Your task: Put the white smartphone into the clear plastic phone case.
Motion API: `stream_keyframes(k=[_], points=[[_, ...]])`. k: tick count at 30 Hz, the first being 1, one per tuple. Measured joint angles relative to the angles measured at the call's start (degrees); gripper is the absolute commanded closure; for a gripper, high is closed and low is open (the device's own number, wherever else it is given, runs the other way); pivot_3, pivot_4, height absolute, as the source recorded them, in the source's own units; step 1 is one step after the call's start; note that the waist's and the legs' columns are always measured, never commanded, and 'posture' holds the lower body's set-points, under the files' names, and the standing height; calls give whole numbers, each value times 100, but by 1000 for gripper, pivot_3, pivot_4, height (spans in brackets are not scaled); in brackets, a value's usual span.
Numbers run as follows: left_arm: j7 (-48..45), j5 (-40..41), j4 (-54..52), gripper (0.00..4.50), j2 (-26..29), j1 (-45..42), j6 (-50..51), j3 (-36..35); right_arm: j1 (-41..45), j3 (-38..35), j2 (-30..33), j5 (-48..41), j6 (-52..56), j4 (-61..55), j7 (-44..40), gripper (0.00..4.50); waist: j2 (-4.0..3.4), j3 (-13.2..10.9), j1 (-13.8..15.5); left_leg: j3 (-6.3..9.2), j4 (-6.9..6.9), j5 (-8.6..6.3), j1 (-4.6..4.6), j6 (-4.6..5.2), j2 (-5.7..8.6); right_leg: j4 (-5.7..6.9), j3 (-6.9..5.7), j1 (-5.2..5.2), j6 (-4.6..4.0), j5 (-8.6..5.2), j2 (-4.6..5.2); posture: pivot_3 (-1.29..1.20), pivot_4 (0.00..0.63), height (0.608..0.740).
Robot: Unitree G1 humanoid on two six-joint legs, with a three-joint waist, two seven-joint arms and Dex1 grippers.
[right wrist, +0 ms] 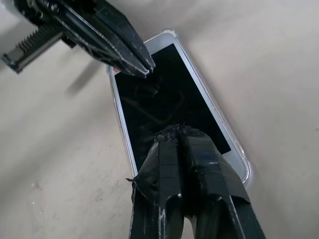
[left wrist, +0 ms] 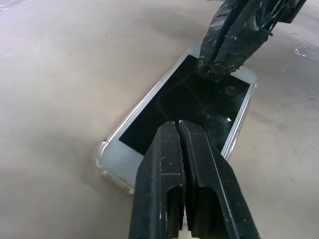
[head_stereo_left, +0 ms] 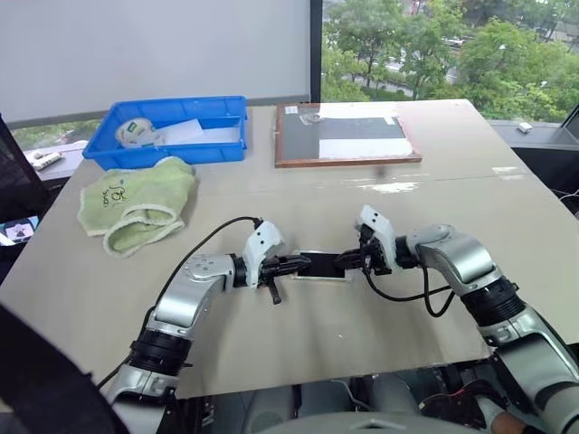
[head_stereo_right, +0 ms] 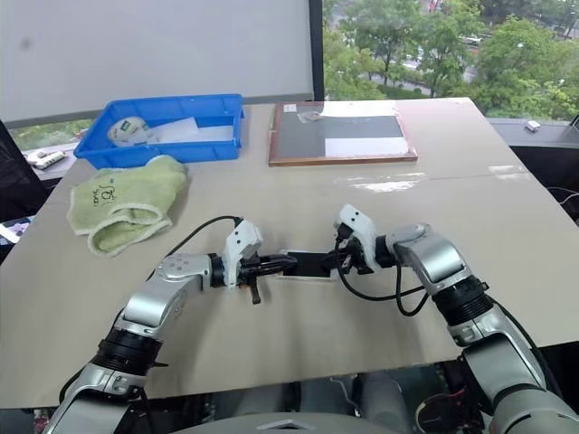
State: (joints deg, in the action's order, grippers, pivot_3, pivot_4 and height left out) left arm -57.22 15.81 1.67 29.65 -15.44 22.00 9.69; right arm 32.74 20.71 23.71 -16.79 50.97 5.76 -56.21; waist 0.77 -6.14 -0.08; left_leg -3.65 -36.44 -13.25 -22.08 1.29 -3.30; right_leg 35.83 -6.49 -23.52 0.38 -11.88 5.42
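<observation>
Left wrist view: phone (left wrist: 187, 107) sits inside case (left wrist: 107, 162) (looks nearly seated). I keep both claws, left (left wrist: 179, 130) and right (left wrist: 219, 69), pinched together, pressing screen; final snap-in left, I judge.

White smartphone (left wrist: 184, 107): lower end hidden behind left hand (left wrist: 184, 164). Blue bin (head_stereo_left: 172, 127), upper left: a roll of tape and white sheets inside. Tabletop (head_stereo_left: 54, 298) cut by frame's left edge.

Bare table (head_stereo_left: 298, 334) around both grippers
</observation>
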Motion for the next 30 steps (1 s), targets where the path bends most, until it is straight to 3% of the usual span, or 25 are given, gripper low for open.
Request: stream_keyframes(k=[7,12,23,30], points=[[-1,-3,3,4426,-2,1,-30,0,0,-6,-14,-13,0,43,19,4500,-14,8,1,44,0,-1,-16,-2,6,-29,-67,0,1,-1,25,0,150,740],[20,9,-49,4426,-4,1,50,-5,-1,-6,-106,-20,-1,210,19,4500,-65,60,-34,110,8,-2,-37,-3,13,-102,-134,10,3,-2,26,0,150,740],[98,122,-548,4426,92,25,452,-23,-546,-307,56,-163,1,-311,247,4500,-113,67,23,127,11,-3,-61,-3,33,-119,-160,7,6,-3,54,0,150,740],[160,178,-558,4426,70,21,508,-60,-1365,-866,96,-168,-669,-1202,791,4500,-59,-112,121,139,17,-3,-100,-3,52,-123,-170,-18,9,-2,63,0,150,740]])
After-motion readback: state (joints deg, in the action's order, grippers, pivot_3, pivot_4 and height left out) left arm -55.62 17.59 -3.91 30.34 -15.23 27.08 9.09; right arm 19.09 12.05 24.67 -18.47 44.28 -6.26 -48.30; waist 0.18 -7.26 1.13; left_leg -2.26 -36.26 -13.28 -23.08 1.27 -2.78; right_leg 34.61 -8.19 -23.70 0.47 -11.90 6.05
